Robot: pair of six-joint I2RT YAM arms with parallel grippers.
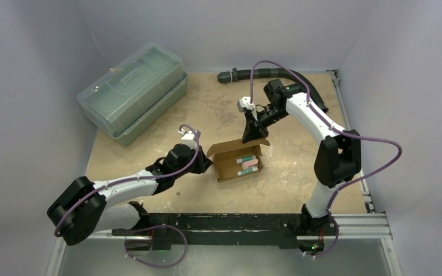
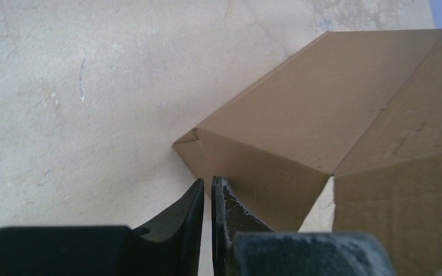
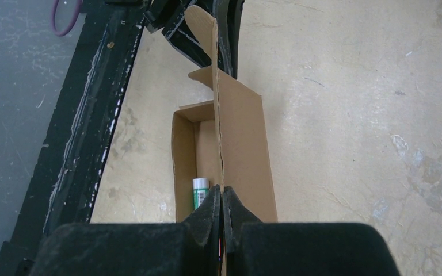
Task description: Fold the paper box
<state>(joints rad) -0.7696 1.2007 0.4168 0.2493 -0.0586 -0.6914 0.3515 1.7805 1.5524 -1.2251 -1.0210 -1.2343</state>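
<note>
Pinching the raised lid flap (image 3: 239, 132) of the paper box (image 1: 239, 164), centre frame, with the right gripper (image 1: 252, 136); resting the left gripper (image 1: 206, 165), jaws nearly together, at its frame-left side. Probably mid lid-closing; needs the flap lowered toward frame bottom next. Clamped edge plain only from the right wrist.

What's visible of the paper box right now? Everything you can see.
The paper box is a small carton of plain brown cardboard, resting on the table, open on top with its walls up. Its long lid flap stands upright along the far side, pinched at the edge by the shut right hand. A side flap splays out at the left end, where the left hand sits with fingers nearly together; a grip there is unclear. A few small items lie inside.
</note>
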